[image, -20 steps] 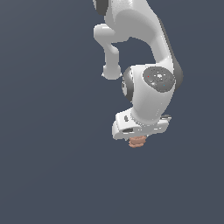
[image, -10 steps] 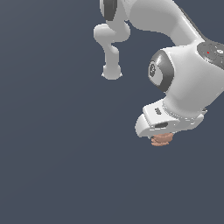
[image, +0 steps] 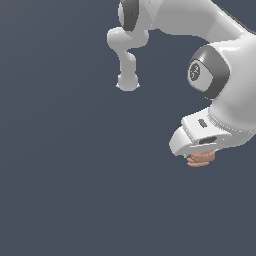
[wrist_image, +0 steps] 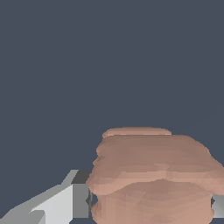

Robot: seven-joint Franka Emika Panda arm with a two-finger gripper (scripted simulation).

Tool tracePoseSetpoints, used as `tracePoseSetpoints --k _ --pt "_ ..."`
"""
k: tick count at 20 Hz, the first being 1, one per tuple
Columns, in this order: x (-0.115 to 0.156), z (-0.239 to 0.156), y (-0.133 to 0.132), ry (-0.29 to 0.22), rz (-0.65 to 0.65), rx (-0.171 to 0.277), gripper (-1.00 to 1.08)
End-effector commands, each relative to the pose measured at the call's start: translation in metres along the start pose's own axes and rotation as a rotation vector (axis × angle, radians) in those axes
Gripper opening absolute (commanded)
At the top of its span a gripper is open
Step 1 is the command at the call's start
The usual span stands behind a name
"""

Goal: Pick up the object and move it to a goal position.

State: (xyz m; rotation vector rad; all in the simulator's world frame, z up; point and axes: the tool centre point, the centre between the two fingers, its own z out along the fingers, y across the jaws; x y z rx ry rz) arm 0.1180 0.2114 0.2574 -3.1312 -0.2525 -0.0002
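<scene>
The object (image: 201, 159) is a small reddish-brown, ridged blocky piece, poking out from under the white hand of the arm at the exterior view's right. My gripper (image: 200, 156) is shut on it; the fingers are mostly hidden behind the hand there. In the wrist view the object (wrist_image: 153, 179) fills the near field, pressed between a grey finger (wrist_image: 65, 199) on one side and a sliver of the other finger (wrist_image: 217, 205). It hangs above the plain dark surface.
The white arm's elbow and a round link end (image: 127, 82) hang in the upper middle of the exterior view. Flat dark blue-grey ground (image: 75, 190) lies all around.
The arm has carried the object toward the exterior view's right across the frames. The hold on it looks unchanged.
</scene>
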Motion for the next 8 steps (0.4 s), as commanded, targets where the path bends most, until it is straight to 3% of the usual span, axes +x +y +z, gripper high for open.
tracePoseSetpoints --k 1,8 --pt "0.0021 -0.0032 -0.0035 0.000 0.001 0.000 -1.00" --pt "0.0041 -0.0062 -0.0077 0.000 0.000 0.000 -1.00"
